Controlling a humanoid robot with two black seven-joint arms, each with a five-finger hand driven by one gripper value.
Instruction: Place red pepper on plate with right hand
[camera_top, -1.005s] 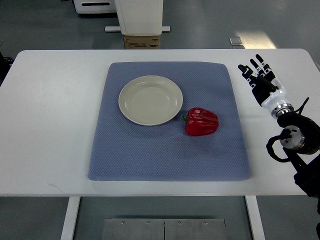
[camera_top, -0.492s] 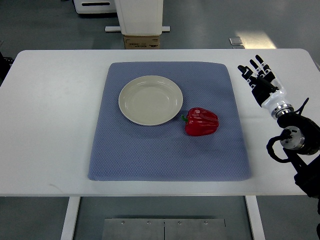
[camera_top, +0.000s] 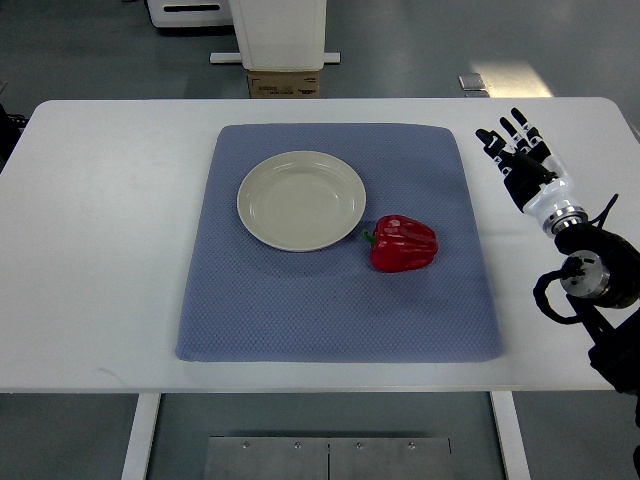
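Note:
A red pepper (camera_top: 404, 243) lies on its side on the blue mat (camera_top: 330, 310), its green stem pointing left toward the plate. The cream plate (camera_top: 301, 200) sits just up and left of it, bare. My right hand (camera_top: 517, 152) is over the white table to the right of the mat, fingers spread and holding nothing, well apart from the pepper. The left arm does not show.
The white table (camera_top: 110, 230) carries the mat. Beyond its far edge stand a cardboard box (camera_top: 284, 84) and a white unit (camera_top: 280, 30) on the floor. My right arm's black joint (camera_top: 590, 275) hangs over the table's right edge.

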